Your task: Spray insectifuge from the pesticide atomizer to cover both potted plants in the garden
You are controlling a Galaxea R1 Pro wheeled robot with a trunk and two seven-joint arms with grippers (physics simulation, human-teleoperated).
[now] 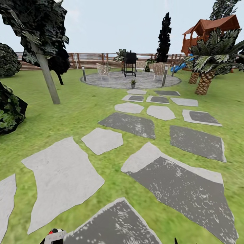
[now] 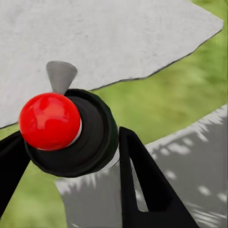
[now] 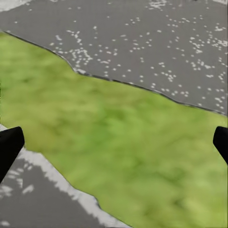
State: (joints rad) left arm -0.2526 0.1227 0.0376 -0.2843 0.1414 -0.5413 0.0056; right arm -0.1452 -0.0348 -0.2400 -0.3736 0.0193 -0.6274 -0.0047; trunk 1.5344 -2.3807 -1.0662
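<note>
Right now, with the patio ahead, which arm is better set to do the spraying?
Left. Its fingers are closed on the atomizer, red cap and grey nozzle showing. The right fingers are spread, with just grass between them. A small potted plant stands far ahead on the patio.

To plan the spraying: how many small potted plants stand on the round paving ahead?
1: a small potted plant just before the black grill; another may be hidden.
</note>
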